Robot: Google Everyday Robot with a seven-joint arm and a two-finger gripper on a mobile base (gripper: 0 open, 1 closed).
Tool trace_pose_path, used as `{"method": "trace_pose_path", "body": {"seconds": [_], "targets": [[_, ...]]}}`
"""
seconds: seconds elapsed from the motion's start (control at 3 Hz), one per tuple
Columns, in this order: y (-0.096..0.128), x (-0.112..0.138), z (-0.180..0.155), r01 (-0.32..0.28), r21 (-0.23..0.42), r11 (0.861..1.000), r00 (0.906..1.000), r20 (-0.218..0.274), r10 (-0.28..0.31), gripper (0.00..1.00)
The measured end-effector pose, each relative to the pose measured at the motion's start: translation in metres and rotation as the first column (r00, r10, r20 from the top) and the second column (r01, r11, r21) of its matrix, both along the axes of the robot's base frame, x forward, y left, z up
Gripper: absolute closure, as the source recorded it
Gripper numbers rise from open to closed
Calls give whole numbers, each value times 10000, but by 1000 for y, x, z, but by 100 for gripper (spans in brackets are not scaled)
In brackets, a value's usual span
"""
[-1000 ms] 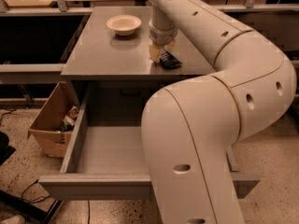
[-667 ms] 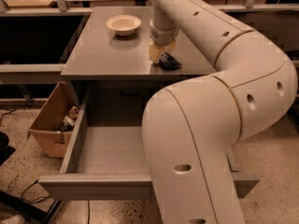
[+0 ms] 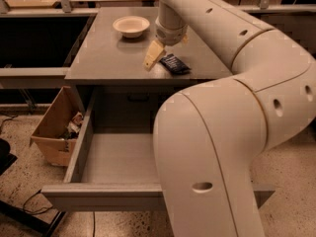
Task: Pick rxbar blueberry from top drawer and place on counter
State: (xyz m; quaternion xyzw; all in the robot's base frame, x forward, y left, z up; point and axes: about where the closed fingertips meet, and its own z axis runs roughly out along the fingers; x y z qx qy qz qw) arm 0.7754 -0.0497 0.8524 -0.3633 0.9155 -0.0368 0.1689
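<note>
Gripper (image 3: 167, 51) low over counter (image 3: 108, 58), fingers spread, gripping nothing. Rxbar blueberry (image 3: 174, 64) flat on counter beside it. Top drawer (image 3: 118, 157) open. Placement looks done; retreat left.

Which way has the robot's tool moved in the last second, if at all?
Yes. The tool over the counter has opened: its pale finger swung left, toward the bowl, away from the snack bar lying flat there.

Cream-white arm (image 3: 237, 107), thick rounded segments, dark oval holes; end effector (image 3: 167, 49) over counter (image 3: 108, 58), tan fingers (image 3: 153, 57) apart.
</note>
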Motion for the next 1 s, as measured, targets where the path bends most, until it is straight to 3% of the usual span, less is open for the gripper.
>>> {"method": "trace_pose_path", "body": {"seconds": [0.33,0.67,1.0], "targets": [[28,-21,50,-915,428,9949,9908,1043,866,0],[27,-60,106,-1229,1289,9840,9647,2484,880,0],[18,-129,157,-1393,2872,9477,9298,3672,254,0]]}}
